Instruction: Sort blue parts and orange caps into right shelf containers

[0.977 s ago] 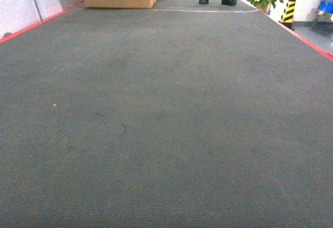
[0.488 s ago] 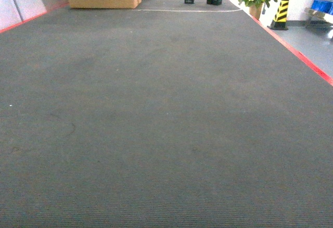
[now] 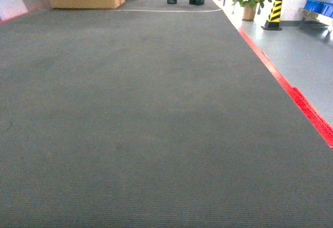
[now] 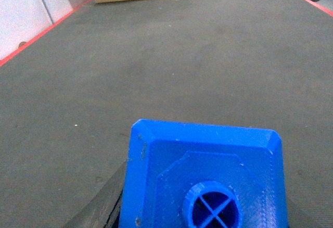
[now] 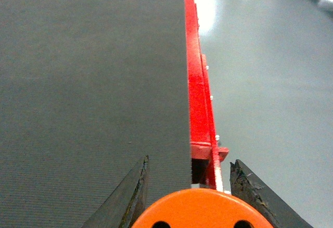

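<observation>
The left claw [image 4: 203, 207] is gripping a blue part [image 4: 205, 178]; the right claw [image 5: 190, 197] is pinching an orange cap [image 5: 203, 210]; with the shelf [image 3: 317, 9] lying far right, steady carrying is seeming wisest.

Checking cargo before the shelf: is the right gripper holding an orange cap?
Yes: the orange cap sits between the right gripper fingers, flat holed top facing the camera.

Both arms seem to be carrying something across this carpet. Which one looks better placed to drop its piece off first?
Probably the right, though it is close. The shelf with blue containers lies far ahead on the right, and the right tool holds an orange cap on that side. The left tool holds a blue part.
</observation>
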Robot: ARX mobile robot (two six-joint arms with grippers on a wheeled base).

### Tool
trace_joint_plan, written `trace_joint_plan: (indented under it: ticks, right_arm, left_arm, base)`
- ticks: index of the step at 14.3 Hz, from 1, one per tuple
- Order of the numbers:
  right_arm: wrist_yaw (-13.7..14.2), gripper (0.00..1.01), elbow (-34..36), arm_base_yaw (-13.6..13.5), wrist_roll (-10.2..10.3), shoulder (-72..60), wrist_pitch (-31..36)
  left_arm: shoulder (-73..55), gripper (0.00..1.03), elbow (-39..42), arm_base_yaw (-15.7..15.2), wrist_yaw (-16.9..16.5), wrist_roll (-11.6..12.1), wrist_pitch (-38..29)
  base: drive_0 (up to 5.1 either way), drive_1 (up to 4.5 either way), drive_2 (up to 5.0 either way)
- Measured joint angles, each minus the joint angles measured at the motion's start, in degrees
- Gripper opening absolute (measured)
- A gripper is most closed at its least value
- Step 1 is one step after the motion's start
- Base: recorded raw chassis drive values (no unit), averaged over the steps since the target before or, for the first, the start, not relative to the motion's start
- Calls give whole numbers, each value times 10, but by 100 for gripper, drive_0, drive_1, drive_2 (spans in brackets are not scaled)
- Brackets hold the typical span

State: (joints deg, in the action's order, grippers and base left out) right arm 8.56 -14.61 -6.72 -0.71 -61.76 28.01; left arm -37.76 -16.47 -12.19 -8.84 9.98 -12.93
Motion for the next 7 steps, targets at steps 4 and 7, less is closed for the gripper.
trace_joint_plan:
  ticks: [4, 7]
  right_arm:
    - [1, 41, 0, 0, 0, 0, 2]
    - [1, 41, 0, 0, 0, 0, 2]
  left_arm:
    - [0, 45, 0, 1, 0, 0, -2]
    - [0, 45, 0, 0, 0, 0, -1]
  base:
    - [493, -253, -253]
    - [496, -249, -249]
